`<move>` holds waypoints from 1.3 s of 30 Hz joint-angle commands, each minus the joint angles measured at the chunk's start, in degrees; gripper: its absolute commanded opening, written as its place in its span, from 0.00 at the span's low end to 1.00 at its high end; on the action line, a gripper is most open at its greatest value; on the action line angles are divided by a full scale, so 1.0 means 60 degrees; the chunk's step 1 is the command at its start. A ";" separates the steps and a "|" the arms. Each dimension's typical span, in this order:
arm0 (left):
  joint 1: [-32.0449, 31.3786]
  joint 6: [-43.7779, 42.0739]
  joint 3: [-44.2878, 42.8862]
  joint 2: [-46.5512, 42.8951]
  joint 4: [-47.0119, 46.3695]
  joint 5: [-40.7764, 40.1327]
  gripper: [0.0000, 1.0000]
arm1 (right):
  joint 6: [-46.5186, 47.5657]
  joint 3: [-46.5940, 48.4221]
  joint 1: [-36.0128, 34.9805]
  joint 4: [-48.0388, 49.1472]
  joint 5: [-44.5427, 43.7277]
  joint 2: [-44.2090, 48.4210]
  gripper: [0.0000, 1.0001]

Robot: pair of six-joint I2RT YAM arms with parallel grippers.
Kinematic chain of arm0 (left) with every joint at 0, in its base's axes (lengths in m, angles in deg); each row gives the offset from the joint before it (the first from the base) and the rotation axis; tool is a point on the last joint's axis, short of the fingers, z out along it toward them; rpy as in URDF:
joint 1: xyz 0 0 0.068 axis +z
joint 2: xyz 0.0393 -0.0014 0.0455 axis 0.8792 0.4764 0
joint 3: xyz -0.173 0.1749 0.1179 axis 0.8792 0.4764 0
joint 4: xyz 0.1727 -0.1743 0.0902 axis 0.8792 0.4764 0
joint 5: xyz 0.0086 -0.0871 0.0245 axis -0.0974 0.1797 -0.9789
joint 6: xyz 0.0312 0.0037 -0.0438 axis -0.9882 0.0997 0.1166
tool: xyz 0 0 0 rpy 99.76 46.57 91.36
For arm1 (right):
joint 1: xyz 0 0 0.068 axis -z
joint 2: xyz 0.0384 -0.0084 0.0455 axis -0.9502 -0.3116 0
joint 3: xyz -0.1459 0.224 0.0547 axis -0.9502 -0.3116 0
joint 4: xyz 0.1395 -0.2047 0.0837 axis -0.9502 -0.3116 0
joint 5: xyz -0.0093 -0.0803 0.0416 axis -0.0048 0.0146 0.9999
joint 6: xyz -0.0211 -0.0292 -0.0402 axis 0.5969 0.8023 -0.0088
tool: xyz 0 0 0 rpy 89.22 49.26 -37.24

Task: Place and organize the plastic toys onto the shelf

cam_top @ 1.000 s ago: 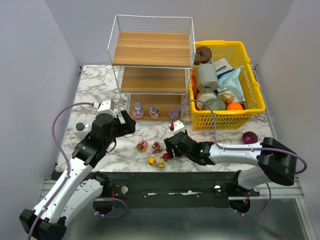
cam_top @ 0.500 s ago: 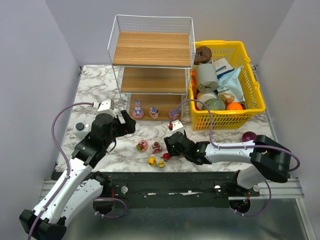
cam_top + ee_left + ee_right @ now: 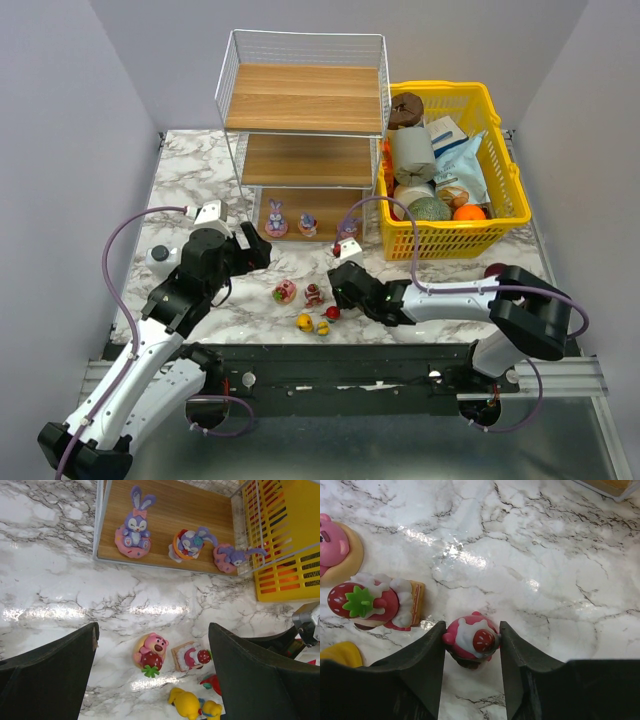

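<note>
Top external view: the shelf (image 3: 300,100) stands at the back of the marble bench (image 3: 190,180), with three purple bunnies (image 3: 135,527) on its bottom board. The left gripper (image 3: 152,630) hangs spread wide above a pink bear (image 3: 150,652) and a strawberry cake (image 3: 189,656). The right gripper (image 3: 472,626) pinches a small pink strawberry-topped figurine (image 3: 471,640) that stands on the bench near the cake.
</note>
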 commanded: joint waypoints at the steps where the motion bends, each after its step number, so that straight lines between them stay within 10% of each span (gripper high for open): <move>1: 0.0048 0.0090 0.0175 -0.0089 0.0510 0.0290 0.99 | -0.0396 0.0798 -0.0058 -0.1099 -0.0706 0.0362 0.17; 10: 0.0033 -0.0027 0.0073 -0.0103 0.0612 -0.0296 0.99 | -0.0835 0.4428 -0.0058 -0.6048 -0.1336 0.1842 0.10; 20: 0.0033 0.0061 0.0116 -0.0279 0.0700 -0.0369 0.99 | -0.0121 1.1810 0.0395 -1.0708 -0.1044 0.0586 0.11; 27: 0.0033 0.0134 0.0146 -0.0367 0.0686 -0.0326 0.99 | 0.1228 1.4598 0.0615 -1.0669 -0.1820 -0.0398 0.13; 39: 0.0033 0.0207 0.0175 -0.0469 0.0627 -0.0384 0.99 | 0.3177 1.4480 0.1376 -0.7607 -0.2303 -0.0633 0.15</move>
